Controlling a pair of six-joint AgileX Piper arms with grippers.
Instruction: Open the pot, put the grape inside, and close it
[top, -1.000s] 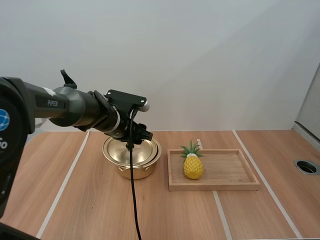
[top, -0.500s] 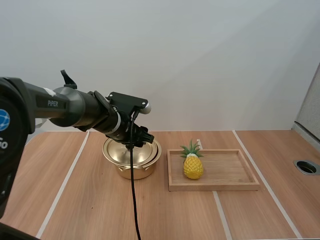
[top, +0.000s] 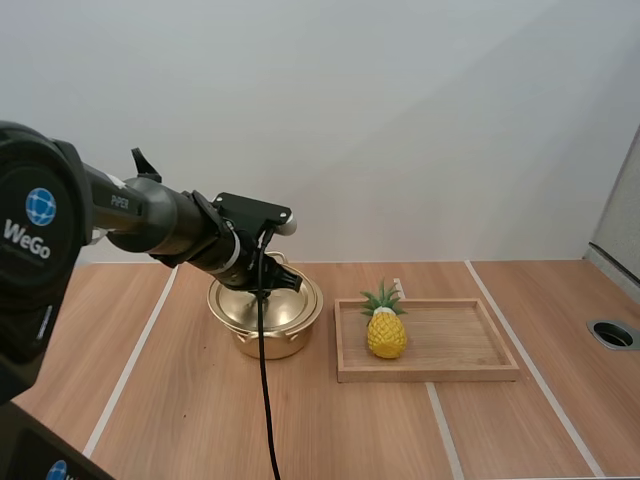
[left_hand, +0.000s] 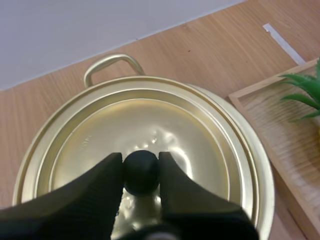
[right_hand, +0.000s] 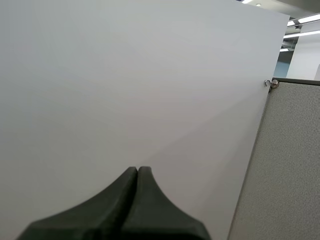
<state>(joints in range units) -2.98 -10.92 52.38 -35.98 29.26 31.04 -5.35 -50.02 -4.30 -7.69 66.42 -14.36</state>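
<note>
Compared with the frame of a second ago, the left arm is being found shifted in the high view, with more of its base showing, and the left claw (top: 272, 287) is being found lower, close upon the lid (top: 292, 303). In the left wrist view, the left claw (left_hand: 140, 158) is being seen clamped on the black knob (left_hand: 141, 175) at the middle of the lid (left_hand: 150, 120), one finger pressed against each side. The lid is being observed lying on the golden pot (top: 268, 343) and covering it, with one looped handle (left_hand: 112, 63) showing beyond it. The pot is being recorded standing on the table (top: 170, 400), just beside the wooden tray (top: 440, 373). A yellow pineapple (top: 386, 335) is being noted upright in the tray, at the end nearest the pot, apart from the left claw. The right claw (right_hand: 137, 172) is being seen with its fingers pressed together on nothing, held before a plain white wall.
</note>
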